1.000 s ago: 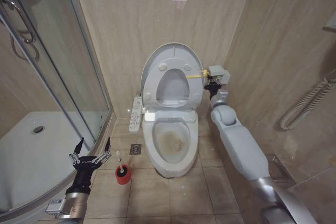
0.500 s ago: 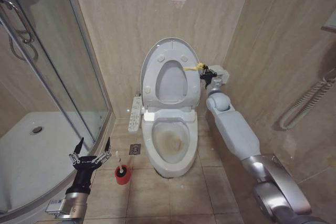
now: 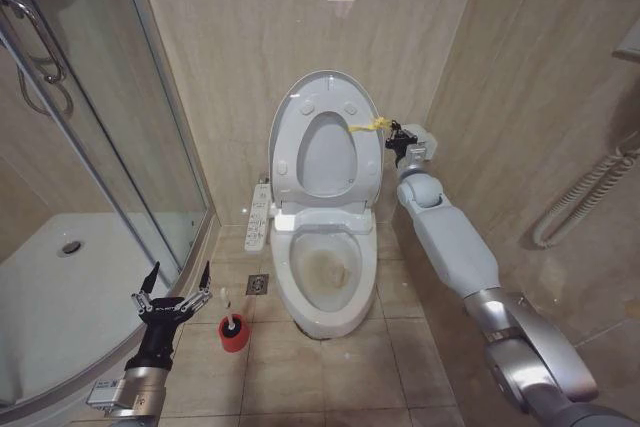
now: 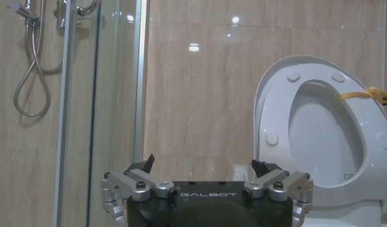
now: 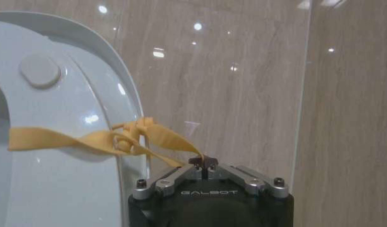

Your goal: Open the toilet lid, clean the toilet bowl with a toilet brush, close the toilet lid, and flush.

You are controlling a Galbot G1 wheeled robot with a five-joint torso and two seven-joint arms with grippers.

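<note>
The toilet lid (image 3: 325,82) stands upright against the back wall, with the ring seat (image 3: 288,157) raised flat against it. My right gripper (image 3: 393,135) is beside their right edge, shut on the yellow tie (image 3: 365,126) knotted to the seat. In the right wrist view the tie (image 5: 124,139) runs from the lid's edge (image 5: 111,75) into the closed fingertips of the gripper (image 5: 204,161). The toilet bowl (image 3: 325,267) lies uncovered, with brownish stains inside. On the floor to its left the toilet brush (image 3: 233,330) stands in its red holder. My left gripper (image 3: 172,285) hovers open just left of it.
A white button panel (image 3: 259,217) sticks out on the bowl's left side. The glass shower enclosure (image 3: 120,147) and its white tray (image 3: 60,287) fill the left. A floor drain (image 3: 257,284) sits between brush and bowl. A hose (image 3: 580,207) hangs on the right wall.
The lid and seat were already upright and have tipped back only slightly, and my right gripper has followed up and back with the tie. The left arm has stayed still.
</note>
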